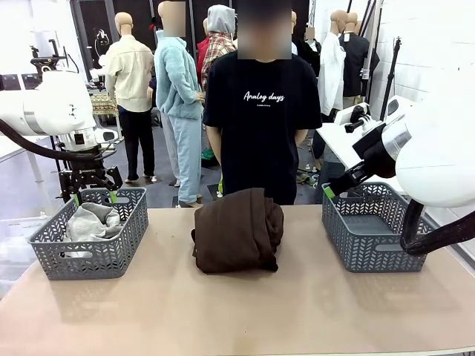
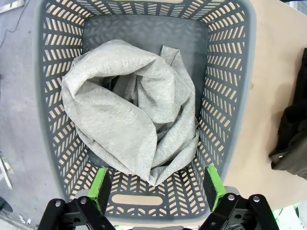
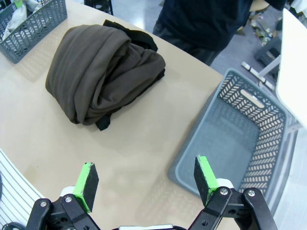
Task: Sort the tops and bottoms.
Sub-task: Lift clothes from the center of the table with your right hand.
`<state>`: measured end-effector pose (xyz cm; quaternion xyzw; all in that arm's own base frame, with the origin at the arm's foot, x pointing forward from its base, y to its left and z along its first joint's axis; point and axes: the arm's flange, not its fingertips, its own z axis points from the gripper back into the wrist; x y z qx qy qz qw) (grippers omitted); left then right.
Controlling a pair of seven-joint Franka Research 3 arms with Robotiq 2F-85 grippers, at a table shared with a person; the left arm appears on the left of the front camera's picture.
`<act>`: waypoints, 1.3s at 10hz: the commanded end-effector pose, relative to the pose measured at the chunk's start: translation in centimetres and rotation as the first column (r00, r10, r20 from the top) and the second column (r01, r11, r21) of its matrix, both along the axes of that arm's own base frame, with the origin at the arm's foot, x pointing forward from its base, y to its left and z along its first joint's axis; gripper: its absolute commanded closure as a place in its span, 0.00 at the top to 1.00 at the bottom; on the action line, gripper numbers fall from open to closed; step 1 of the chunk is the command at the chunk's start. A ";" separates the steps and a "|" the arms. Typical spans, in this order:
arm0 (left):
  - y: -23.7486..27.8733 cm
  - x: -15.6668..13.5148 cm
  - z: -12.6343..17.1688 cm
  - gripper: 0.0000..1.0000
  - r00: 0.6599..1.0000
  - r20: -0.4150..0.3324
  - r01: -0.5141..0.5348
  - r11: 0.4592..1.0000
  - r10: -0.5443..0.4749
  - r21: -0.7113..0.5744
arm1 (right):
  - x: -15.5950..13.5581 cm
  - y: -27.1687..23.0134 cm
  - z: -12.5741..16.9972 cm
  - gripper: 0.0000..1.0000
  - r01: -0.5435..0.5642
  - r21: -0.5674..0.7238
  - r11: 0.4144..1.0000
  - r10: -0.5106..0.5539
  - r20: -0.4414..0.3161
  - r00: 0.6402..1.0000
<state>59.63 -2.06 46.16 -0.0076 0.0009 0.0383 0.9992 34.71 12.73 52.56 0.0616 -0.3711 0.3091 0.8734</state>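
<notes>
The left hand (image 2: 157, 186), open, hangs over the left basket (image 2: 52, 96) with the light grey garment (image 2: 127, 112) inside. The right hand (image 3: 146, 178), open too, holds nothing by the right basket (image 3: 271, 143). Farther off, the dark brown bundle (image 3: 103, 67) sits in the middle of the tabletop (image 1: 223, 311). It looks soft and floppy, so pinch a thick fold on top.

I see a heathered light grey fabric garment (image 2: 129, 120) in a mid-grey plastic basket (image 2: 53, 96) with herringbone cut-out walls; the other plastic basket (image 3: 268, 139) has the same grey and pattern. The folded fabric bundle (image 1: 237, 230) is plain dark brown with black fabric (image 3: 136, 38) at its edge, and the table (image 1: 223, 311) is pale tan.
</notes>
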 end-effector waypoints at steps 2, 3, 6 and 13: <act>0.0 0.0 0.0 1.00 1.000 -0.001 0.001 1.000 -0.001 0.001 | 0.1 0.0 -0.1 1.00 0.000 0.011 1.000 0.000 -0.008 1.000; 0.0 0.0 0.0 1.00 1.000 -0.001 0.001 1.000 -0.001 0.001 | 0.1 0.0 -0.1 1.00 0.000 0.011 1.000 0.000 -0.008 1.000; 0.0 0.0 0.0 1.00 1.000 -0.001 0.001 1.000 -0.001 0.001 | 0.1 0.0 -0.1 1.00 0.000 0.011 1.000 0.000 -0.008 1.000; -1.7 -14.5 10.0 1.00 0.879 0.434 0.207 0.978 -0.198 0.026 | 0.1 0.0 -0.1 1.00 0.000 0.011 1.000 0.000 -0.008 1.000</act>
